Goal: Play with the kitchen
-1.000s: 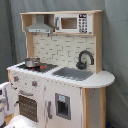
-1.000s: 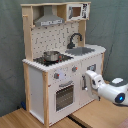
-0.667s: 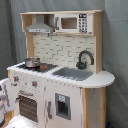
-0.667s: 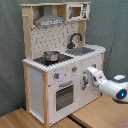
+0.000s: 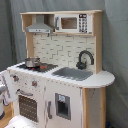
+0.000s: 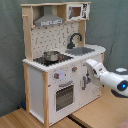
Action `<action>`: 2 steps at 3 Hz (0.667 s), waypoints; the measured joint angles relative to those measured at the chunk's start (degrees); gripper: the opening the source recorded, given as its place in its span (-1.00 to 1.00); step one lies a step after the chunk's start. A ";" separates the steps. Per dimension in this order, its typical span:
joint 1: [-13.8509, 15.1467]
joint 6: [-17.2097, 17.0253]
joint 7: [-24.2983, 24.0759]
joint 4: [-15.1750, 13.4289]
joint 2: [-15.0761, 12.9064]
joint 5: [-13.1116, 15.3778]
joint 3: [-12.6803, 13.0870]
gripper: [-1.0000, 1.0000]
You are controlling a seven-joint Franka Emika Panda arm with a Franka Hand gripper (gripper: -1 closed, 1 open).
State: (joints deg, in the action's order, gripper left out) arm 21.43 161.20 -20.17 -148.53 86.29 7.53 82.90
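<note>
In the second exterior view the kitchen fills the centre and left of the frame, standing on a light wood floor, with a small pot on its hob, a black faucet over the grey sink, and a microwave at the top right. The white robot arm enters from the lower right, its end reaching in front of the cabinet beside the oven door. The claw is released.
</note>
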 joint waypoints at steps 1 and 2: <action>0.71 1.12 7.49 0.05 -0.19 0.01 -2.85 1.00; 1.79 2.69 15.10 0.18 -0.41 0.01 -5.56 1.00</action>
State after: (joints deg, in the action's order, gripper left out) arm 23.22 163.89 -5.07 -148.35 85.88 7.54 77.34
